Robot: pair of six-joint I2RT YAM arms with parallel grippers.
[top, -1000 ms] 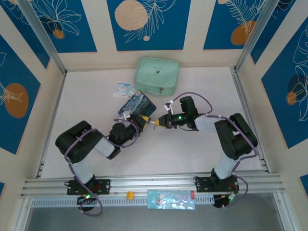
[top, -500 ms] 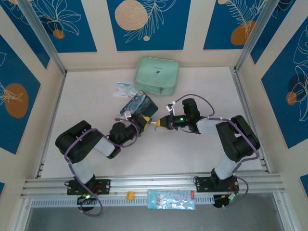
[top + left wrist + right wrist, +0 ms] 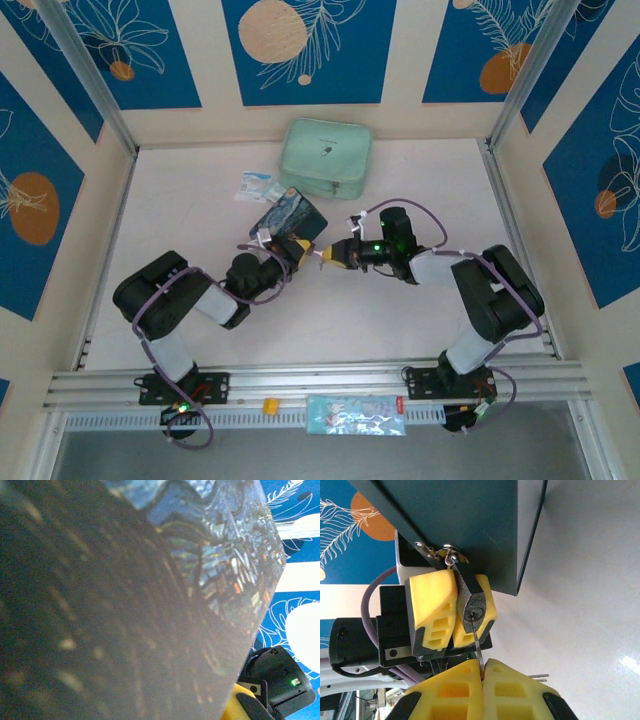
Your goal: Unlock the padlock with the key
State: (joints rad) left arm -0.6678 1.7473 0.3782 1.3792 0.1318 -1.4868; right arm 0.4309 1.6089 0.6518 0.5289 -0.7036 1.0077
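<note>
Tin (image 3: 290,212) just behind padlock (image 3: 472,611) and key (image 3: 477,647)

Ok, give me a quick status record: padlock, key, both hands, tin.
padlock: small dark-bodied padlock with silvery shackle, keyhole facing the right wrist camera
key: thin silvery metal key, blade tip at the keyhole, depth unclear
left hand: shut on the padlock body
right hand: shut on the key
tin: dark blue swirl-painted rectangular tin, padlock hanging at its latch
</note>
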